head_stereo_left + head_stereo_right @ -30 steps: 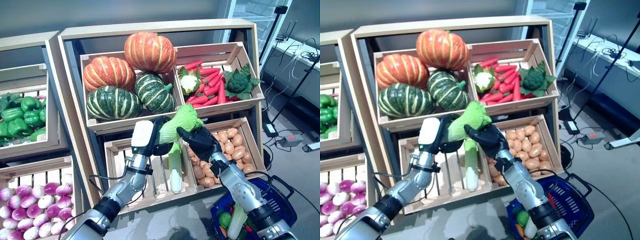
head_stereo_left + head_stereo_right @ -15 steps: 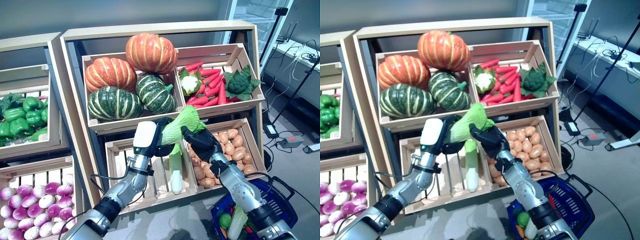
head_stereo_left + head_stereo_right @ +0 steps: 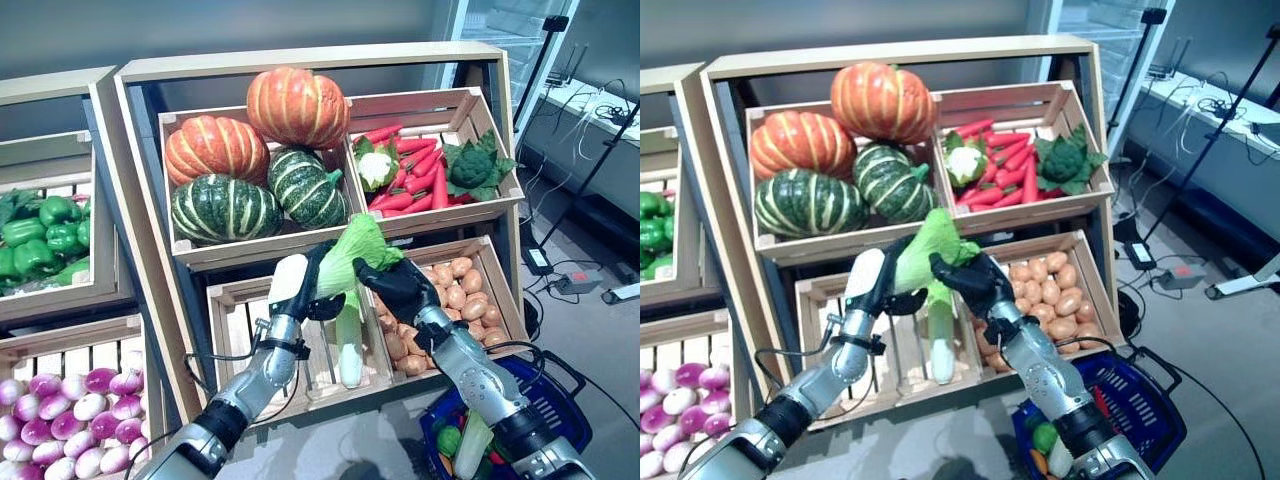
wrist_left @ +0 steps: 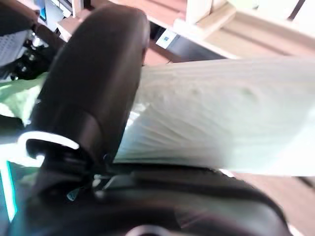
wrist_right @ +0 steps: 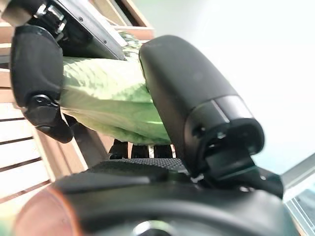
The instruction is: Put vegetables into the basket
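Green-leafed and white-stalked, the cabbage (image 3: 352,300) hangs upright at the centre of the frame, over the lower middle crate (image 3: 240,310). The left hand (image 3: 300,283) curls round its pale stalk end from the left, and the right hand (image 3: 390,285) clasps the leaves from the right, touching it. The blue basket (image 3: 555,400) sits at lower right, well apart, already holding vegetables.

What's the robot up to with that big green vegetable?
It is holding a leafy green cabbage with both hands in front of a wooden produce stand. The left hand grips its pale stalk end and the right hand grips the leafy end. A blue basket sits on the floor at lower right, already with a few vegetables inside; the cabbage is not yet in it.
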You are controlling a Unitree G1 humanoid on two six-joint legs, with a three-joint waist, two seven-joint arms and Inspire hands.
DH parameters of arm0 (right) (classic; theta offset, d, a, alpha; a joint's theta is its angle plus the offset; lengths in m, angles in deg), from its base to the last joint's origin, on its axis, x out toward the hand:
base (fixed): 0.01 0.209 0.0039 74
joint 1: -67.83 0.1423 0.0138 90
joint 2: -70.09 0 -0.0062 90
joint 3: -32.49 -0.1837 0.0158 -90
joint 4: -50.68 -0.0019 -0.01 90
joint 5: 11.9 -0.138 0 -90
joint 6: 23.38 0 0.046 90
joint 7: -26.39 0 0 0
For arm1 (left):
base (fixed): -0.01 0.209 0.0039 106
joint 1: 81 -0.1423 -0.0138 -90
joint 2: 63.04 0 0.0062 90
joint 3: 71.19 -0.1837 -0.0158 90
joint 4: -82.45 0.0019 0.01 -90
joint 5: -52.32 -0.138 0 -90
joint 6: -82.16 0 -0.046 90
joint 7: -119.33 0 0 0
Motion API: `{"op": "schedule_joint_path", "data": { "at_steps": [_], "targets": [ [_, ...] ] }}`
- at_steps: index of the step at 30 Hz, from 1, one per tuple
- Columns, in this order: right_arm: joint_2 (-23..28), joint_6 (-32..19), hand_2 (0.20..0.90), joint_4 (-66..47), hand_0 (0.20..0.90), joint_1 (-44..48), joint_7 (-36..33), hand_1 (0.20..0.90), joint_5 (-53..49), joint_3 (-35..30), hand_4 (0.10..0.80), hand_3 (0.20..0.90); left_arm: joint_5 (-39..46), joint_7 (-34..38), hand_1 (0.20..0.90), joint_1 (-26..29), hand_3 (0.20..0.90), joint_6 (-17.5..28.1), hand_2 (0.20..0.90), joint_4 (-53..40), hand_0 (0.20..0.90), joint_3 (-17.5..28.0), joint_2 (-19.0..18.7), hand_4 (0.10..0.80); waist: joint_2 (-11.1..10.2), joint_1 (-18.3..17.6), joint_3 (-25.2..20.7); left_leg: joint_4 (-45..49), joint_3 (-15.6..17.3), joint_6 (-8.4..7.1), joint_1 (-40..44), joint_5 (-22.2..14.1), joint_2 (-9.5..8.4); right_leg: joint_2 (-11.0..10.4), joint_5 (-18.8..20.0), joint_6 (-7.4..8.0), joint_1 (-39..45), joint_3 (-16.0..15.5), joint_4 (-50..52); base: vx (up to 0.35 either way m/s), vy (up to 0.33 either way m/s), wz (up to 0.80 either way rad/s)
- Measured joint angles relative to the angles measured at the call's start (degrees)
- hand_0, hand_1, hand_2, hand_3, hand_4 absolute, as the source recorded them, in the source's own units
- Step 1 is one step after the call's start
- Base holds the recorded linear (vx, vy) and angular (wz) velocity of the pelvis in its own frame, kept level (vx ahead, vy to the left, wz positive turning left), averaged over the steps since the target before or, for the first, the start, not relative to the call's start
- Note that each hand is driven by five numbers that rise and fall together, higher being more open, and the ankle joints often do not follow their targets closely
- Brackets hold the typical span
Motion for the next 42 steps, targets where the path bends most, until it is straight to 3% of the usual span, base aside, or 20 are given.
{"op": "schedule_joint_path", "data": {
  "at_steps": [10,22,27,32,34,42],
  "targets": [
    [0.0,0.1,0.300,0.3,0.300,-4.2,0.5,0.300,1.6,-0.3,0.400,0.300,0.8,-5.5,0.900,-2.2,0.900,-0.8,0.900,0.1,0.900,0.0,0.1,0.800,-0.1,-1.4,0.0,0.0,1.5,0.17,0.7,-0.2,0.18,0.0,0.3,0.01,-0.1,1.6,0.0,0.012,0.007,-0.07],
    [2.0,0.4,0.300,2.3,0.300,-11.7,8.2,0.300,7.6,-4.2,0.400,0.300,0.8,-9.9,0.900,-7.4,0.900,-1.7,0.900,2.4,0.900,-0.7,1.4,0.800,-0.7,-5.4,0.4,-0.4,3.3,0.53,0.9,-0.5,0.45,-0.1,1.1,0.28,-1.1,4.1,0.0,0.021,0.003,-0.10],
    [2.2,-2.7,0.300,2.2,0.300,-14.9,11.8,0.300,8.0,-17.6,0.400,0.300,1.8,-9.9,0.900,-14.0,0.900,-3.6,0.900,5.3,0.900,8.1,-0.7,0.800,-1.3,-7.0,0.8,-0.5,4.5,0.69,1.1,-0.8,0.47,-0.3,1.2,0.45,-1.5,5.4,-0.2,0.034,-0.037,-0.12],
    [2.8,-8.1,0.300,2.3,0.300,-18.4,11.6,0.300,8.2,-30.3,0.400,0.300,8.9,-11.2,0.900,-20.9,0.900,-2.8,0.900,5.3,0.900,15.7,-3.4,0.800,-2.0,-7.0,1.5,-0.3,4.6,0.79,0.8,-0.9,0.24,-0.5,1.4,0.55,-2.0,5.8,-0.2,0.007,-0.023,-0.05],
    [3.2,-9.2,0.300,2.3,0.300,-18.8,11.2,0.300,8.3,-31.6,0.400,0.300,12.3,-13.1,0.900,-22.4,0.900,-1.1,0.900,5.3,0.900,17.5,-3.4,0.800,-2.4,-7.0,1.9,-0.1,4.6,0.80,0.9,-0.9,0.24,-0.5,1.4,0.56,-2.0,5.9,-0.2,0.000,0.000,0.00],
    [4.3,-9.4,0.300,5.9,0.300,-19.2,10.8,0.300,8.3,-32.0,0.400,0.300,18.8,-17.7,0.900,-23.5,0.900,2.1,0.900,2.4,0.900,17.4,-3.4,0.800,-2.7,-6.7,2.1,-0.5,4.8,0.85,0.8,-0.9,0.23,-0.5,1.5,0.59,-2.1,6.1,-0.2,0.004,0.000,0.00]
  ]
}}
